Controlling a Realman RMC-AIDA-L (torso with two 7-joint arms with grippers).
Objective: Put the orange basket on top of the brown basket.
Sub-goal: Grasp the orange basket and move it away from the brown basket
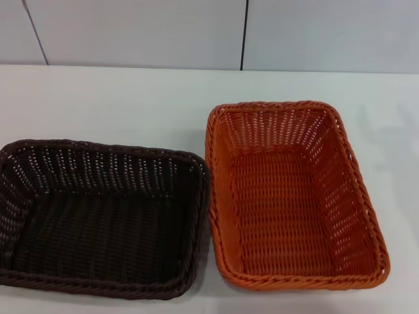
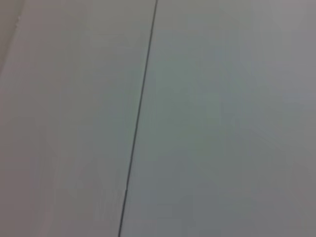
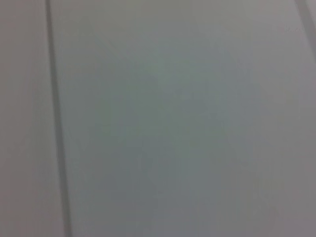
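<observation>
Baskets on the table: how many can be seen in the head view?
2. The brown basket sits on the robot's left, cut off by the picture's edge. The orange basket sits right beside it on the robot's right. Both look empty. Neither claw is in view.

A plain white counter (image 1: 118,104) lay before me, evenly lit and matte. Behind its far edge rose a pale grey panelled wall (image 1: 144,33), split by thin dark vertical seams (image 1: 244,33). Both of my wrist cameras faced only flat grey panel (image 2: 222,123), each crossed by a narrow dark seam (image 3: 54,123).
</observation>
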